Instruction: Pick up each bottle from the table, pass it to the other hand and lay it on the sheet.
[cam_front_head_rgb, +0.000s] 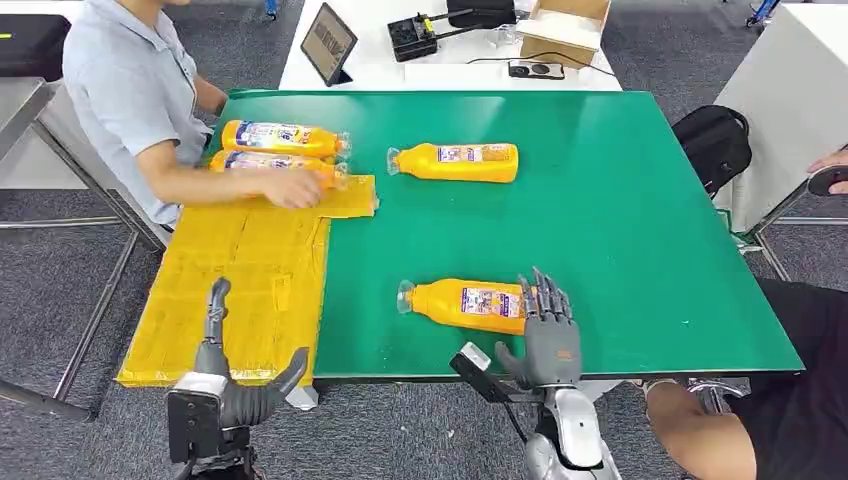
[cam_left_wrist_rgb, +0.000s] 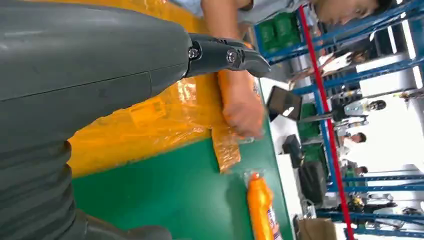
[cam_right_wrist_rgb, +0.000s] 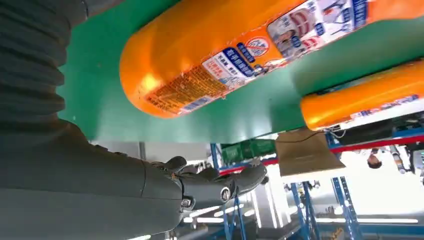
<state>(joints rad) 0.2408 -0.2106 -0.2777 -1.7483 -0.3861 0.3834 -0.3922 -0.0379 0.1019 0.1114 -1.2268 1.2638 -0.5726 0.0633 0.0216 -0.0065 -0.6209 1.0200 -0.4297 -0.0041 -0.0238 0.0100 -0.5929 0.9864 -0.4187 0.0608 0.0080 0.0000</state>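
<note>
The near orange bottle (cam_front_head_rgb: 468, 304) lies sideways on the green table (cam_front_head_rgb: 620, 230), its bottom end right by the right hand (cam_front_head_rgb: 548, 335), whose fingers look spread and maybe not touching, while the empty left hand (cam_front_head_rgb: 235, 385) waits open by the yellow sheet (cam_front_head_rgb: 235, 285).

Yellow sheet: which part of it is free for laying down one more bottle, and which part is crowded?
The yellow sheet is bare across its near part, from the left robot hand up to the person's hand. The far end is crowded: two bottles lie there under that hand.
</note>
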